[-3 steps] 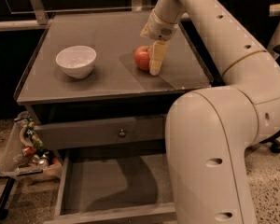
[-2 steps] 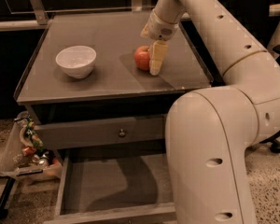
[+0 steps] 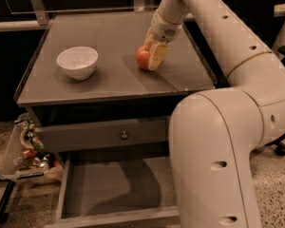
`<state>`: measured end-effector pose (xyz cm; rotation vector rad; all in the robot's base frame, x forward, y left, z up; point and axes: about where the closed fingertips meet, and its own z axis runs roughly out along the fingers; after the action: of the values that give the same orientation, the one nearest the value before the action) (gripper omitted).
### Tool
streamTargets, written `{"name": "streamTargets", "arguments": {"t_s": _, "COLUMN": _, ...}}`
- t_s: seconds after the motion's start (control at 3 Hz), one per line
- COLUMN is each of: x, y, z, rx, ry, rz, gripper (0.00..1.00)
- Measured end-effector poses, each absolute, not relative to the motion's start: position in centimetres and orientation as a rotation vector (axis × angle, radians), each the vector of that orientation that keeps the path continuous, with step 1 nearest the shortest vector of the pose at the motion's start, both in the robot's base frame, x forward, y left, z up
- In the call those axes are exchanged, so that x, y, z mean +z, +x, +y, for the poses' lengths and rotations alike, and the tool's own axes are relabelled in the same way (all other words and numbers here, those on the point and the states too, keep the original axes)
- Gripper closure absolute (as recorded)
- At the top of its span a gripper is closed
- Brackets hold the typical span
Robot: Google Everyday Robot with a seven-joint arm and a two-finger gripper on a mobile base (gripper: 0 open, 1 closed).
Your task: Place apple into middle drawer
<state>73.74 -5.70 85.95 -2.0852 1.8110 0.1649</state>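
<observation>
The red-orange apple (image 3: 141, 58) rests on the grey table top (image 3: 109, 32), right of centre. My gripper (image 3: 152, 56) comes down from the white arm and sits right at the apple, its cream tip covering the apple's right side. The middle drawer (image 3: 109, 189) is pulled out below the table, a shallow grey box with a bare floor, partly hidden on the right by my arm.
A white bowl (image 3: 77, 62) stands on the table's left half. A closed drawer front with a small round knob (image 3: 124, 135) sits above the open drawer. A bin of clutter (image 3: 31, 151) is at the left on the floor. My large white arm (image 3: 218, 141) fills the right foreground.
The gripper has started closing on the apple. The apple, the bowl and the drawer have not moved.
</observation>
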Motion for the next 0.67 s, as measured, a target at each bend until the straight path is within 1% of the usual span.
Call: {"name": "streamTargets", "arguments": {"t_s": 0.67, "x": 85.95, "y": 73.75, "z": -5.69, "rx": 0.165, "ry": -2.085, "rz": 1.811, "gripper": 0.88}}
